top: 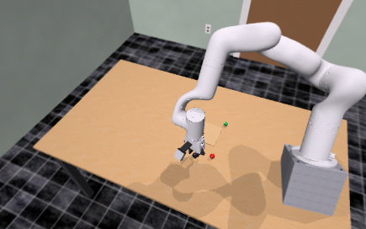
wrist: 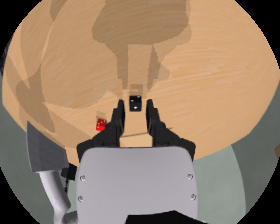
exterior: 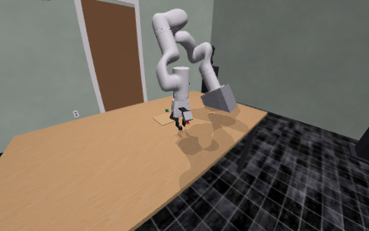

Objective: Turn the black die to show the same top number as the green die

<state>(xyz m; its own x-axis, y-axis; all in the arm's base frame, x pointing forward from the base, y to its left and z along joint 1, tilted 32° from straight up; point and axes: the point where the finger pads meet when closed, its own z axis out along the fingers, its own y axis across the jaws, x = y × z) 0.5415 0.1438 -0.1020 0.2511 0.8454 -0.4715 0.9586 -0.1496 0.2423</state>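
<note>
The black die (top: pixel 193 155) (exterior: pixel 180 128) (wrist: pixel 135 103) lies on the table off the mat, below the fingers. In the wrist view it shows between the fingertips, with a gap on each side. Its pips are too small to read surely. My gripper (top: pixel 197 152) (exterior: pixel 181 125) (wrist: pixel 135 106) points down, partly open and holding nothing. The thin tan mat (top: pixel 211 134) (exterior: pixel 162 121) (wrist: pixel 136 142) lies flat, partly hidden by the arm in the top view. The green die (top: pixel 225 124) (exterior: pixel 166 110) is by the mat's far side; its number is unreadable.
The red die (top: pixel 212 156) (exterior: pixel 187 122) (wrist: pixel 101 124) lies on the table close beside the gripper, off the mat. The arm's grey base block (top: pixel 314 181) (exterior: pixel 220 98) stands at the table's end. Shadows of the arm fall across the table.
</note>
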